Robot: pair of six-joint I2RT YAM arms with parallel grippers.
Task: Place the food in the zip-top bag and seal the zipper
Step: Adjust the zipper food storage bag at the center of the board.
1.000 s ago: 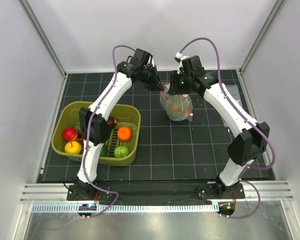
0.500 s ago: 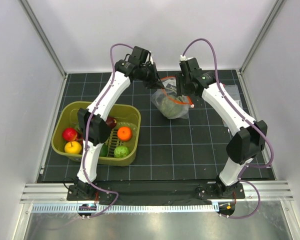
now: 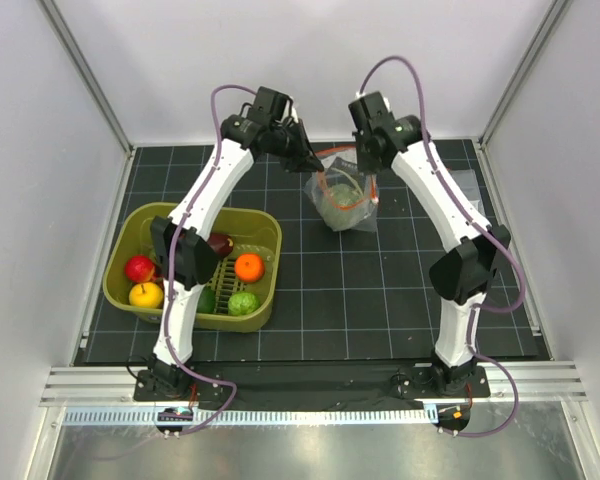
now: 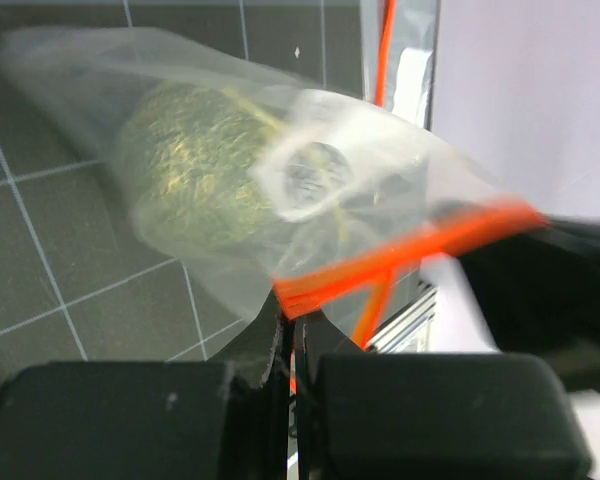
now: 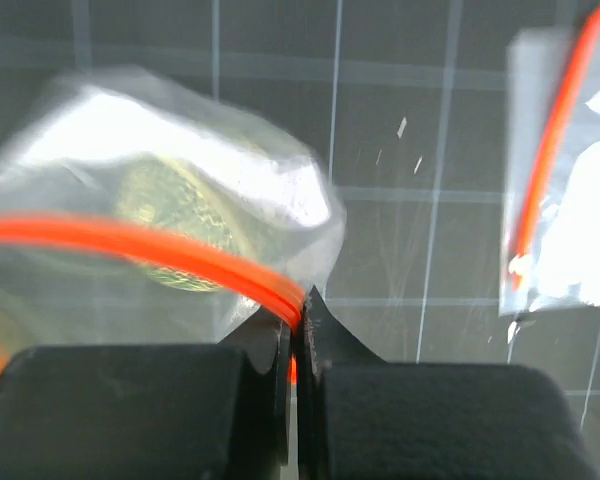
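We have one piece of food in the zip-top bag [image 3: 342, 203]. It is the pale-green round fruit [image 4: 195, 165], and we can see it through the clear plastic. The bag hangs between our two arms, over the far middle of the black mat [image 3: 380, 290]. We cannot tell if its bottom touches the mat.

Our left gripper [image 4: 290, 335] is squeezed tight on one end of the zipper [image 5: 150, 250]. Our right gripper [image 5: 298, 312] is squeezed tight on the orange strip too, further along. Both sets of jaws are closed with only the thin strip between them.

From above, the orange strip makes a loop, so we think the mouth of the bag is not zipped yet.

There is other food outside the bag. The olive-green basket [image 3: 130, 228] sits on the left side of the mat, well apart from the bag. In it are an orange [image 3: 248, 267], a red apple [image 3: 139, 268], a yellow fruit [image 3: 146, 294], a green fruit [image 3: 243, 303] and a dark red one [image 3: 221, 244].

But we think we are near the end. The food is in, and now we must close the zipper.
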